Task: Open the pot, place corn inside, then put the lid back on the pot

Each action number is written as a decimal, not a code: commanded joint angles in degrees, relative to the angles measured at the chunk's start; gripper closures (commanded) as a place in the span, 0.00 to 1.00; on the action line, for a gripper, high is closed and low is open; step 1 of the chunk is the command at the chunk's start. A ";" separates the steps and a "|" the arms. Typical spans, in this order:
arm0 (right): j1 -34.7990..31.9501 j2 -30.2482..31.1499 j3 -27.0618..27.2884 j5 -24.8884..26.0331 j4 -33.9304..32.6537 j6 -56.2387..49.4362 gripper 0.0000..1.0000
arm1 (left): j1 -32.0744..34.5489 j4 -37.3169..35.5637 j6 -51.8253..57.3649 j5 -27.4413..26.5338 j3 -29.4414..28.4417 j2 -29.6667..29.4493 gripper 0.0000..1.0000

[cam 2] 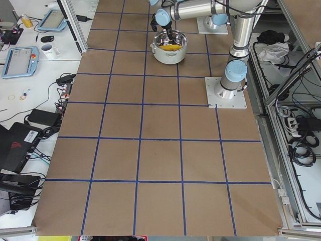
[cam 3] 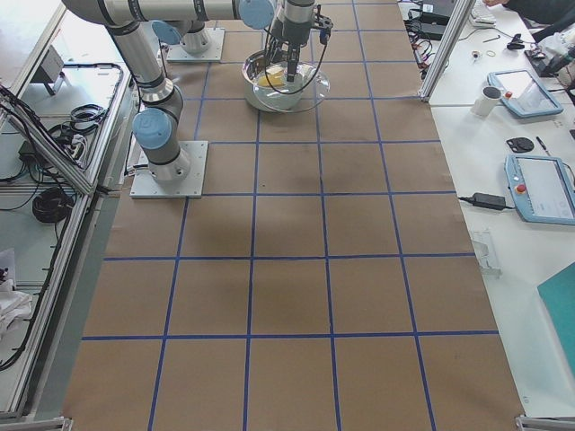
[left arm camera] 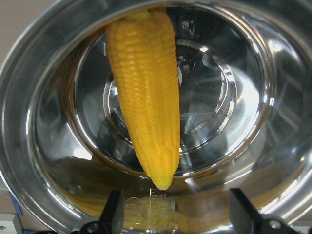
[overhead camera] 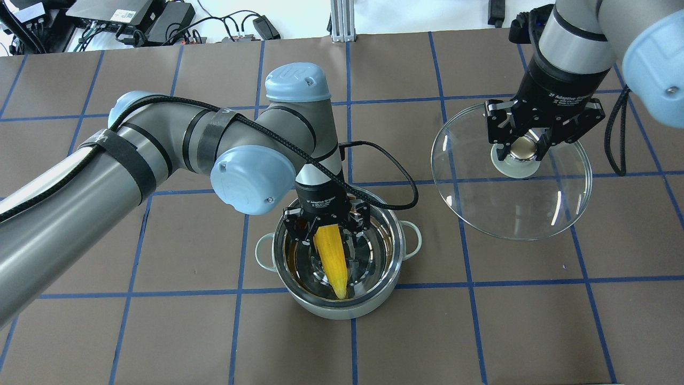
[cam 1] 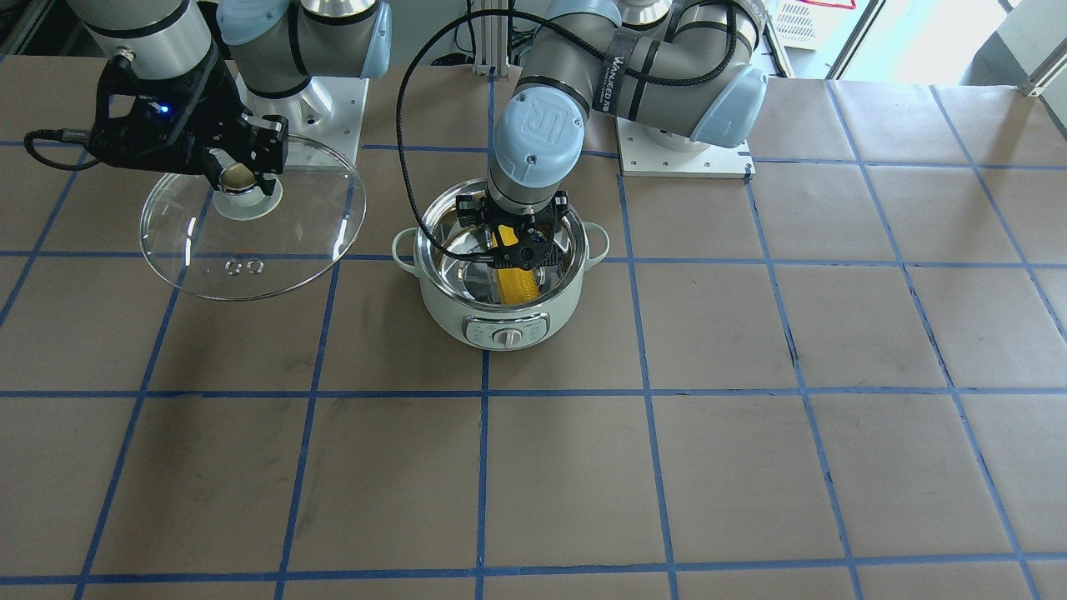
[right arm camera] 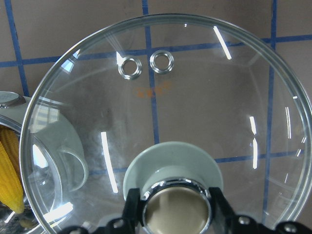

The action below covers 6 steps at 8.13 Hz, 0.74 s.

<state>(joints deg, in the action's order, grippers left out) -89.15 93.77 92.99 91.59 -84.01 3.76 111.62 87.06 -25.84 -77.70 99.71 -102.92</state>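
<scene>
The mint-green pot (cam 1: 450,310) stands open mid-table, also in the overhead view (overhead camera: 374,291). The yellow corn (overhead camera: 331,262) lies inside it, slanted against the steel wall, point away from the dial (cam 1: 507,337). My left gripper (overhead camera: 327,227) hangs just inside the pot's rim, over the cob's thick end, open. In the left wrist view both fingertips (left arm camera: 113,214) stand wide apart, clear of the corn (left arm camera: 146,97). My right gripper (overhead camera: 522,151) is shut on the knob (right arm camera: 176,207) of the glass lid (overhead camera: 513,203), held tilted above the table beside the pot.
The table is brown paper with a blue tape grid. The two arm base plates (cam 1: 683,154) (cam 1: 333,108) stand behind the pot. A black cable (overhead camera: 395,176) loops from the left wrist over the pot's far rim.
</scene>
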 commanded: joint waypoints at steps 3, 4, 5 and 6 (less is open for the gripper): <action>-0.14 0.01 0.09 -0.36 -0.01 1.07 0.86 | -0.78 -0.05 1.04 -2.43 -2.23 4.03 0.00; -0.14 0.01 0.18 -1.67 0.08 1.86 0.86 | -2.01 0.56 1.66 -9.07 -5.72 6.22 0.00; -0.32 0.10 0.26 -2.11 0.17 3.35 0.86 | -4.98 2.22 2.62 -10.44 -10.28 6.68 0.00; -2.23 -0.42 0.18 -2.12 -0.18 3.53 0.86 | -9.45 3.28 6.90 -10.63 -14.15 7.29 0.00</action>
<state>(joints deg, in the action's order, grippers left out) -89.46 93.80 93.18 90.02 -83.94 6.08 108.30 88.33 -23.73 -85.87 92.48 -97.12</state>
